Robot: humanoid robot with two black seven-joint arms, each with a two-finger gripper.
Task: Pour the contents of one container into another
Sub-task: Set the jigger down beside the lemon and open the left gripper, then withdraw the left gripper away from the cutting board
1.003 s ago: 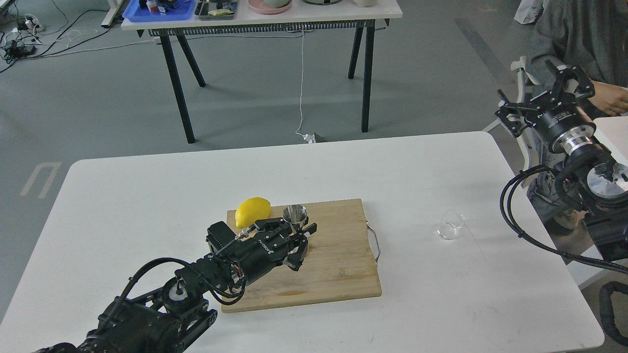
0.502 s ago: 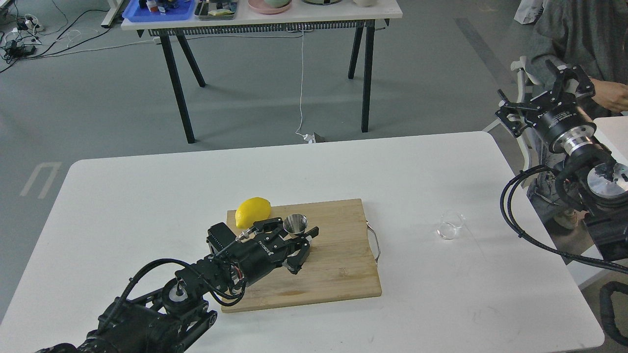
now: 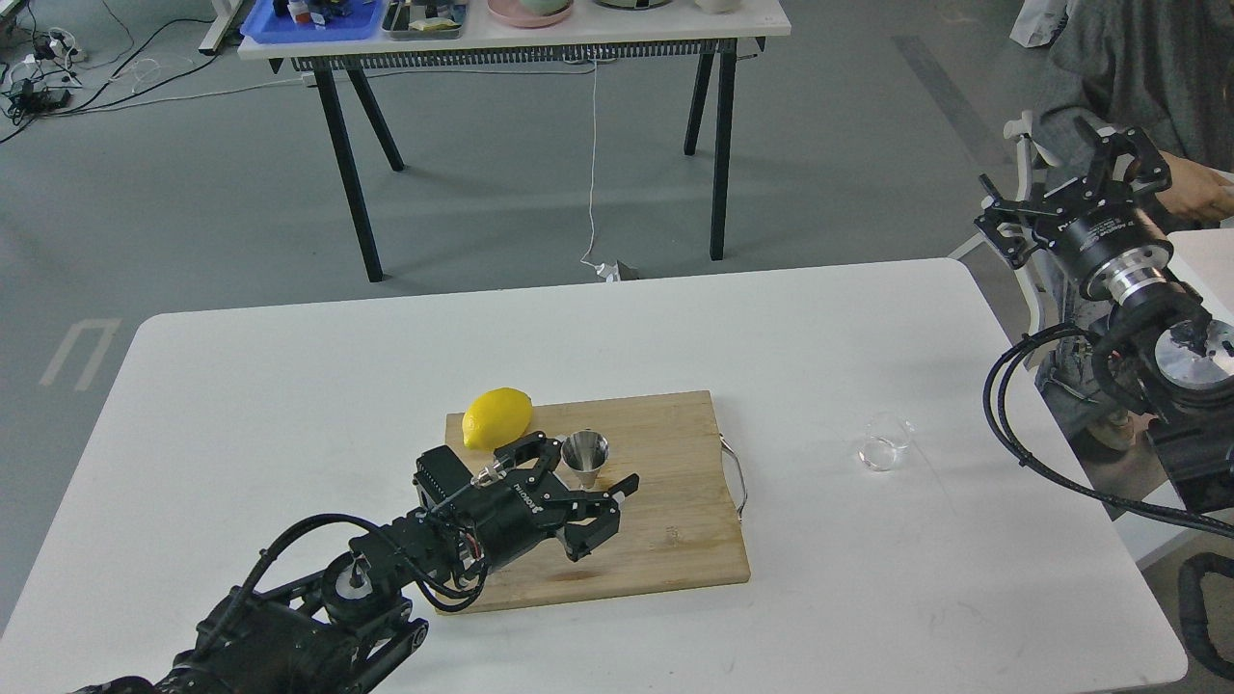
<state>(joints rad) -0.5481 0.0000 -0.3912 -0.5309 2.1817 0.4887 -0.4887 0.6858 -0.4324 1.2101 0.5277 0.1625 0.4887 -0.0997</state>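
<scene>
The steel jigger [image 3: 585,455] stands upright on the wooden cutting board [image 3: 665,530], just right of the lemon. My left gripper [image 3: 589,467] lies low over the board, open, with one finger on each side of the jigger and a visible gap to each. The small clear glass cup [image 3: 886,442] sits on the white table to the right of the board, with nothing near it. My right gripper [image 3: 1072,185] hangs in the air beyond the table's right edge, open and holding nothing.
A yellow lemon [image 3: 496,416] rests at the board's far left corner. The board has a metal handle [image 3: 737,477] on its right side. A person [image 3: 1147,67] stands at the far right, behind my right arm. Another table [image 3: 511,39] stands across the floor.
My left gripper lowered the jigger onto the board, then opened and shifted slightly. The right arm has hardly moved.
</scene>
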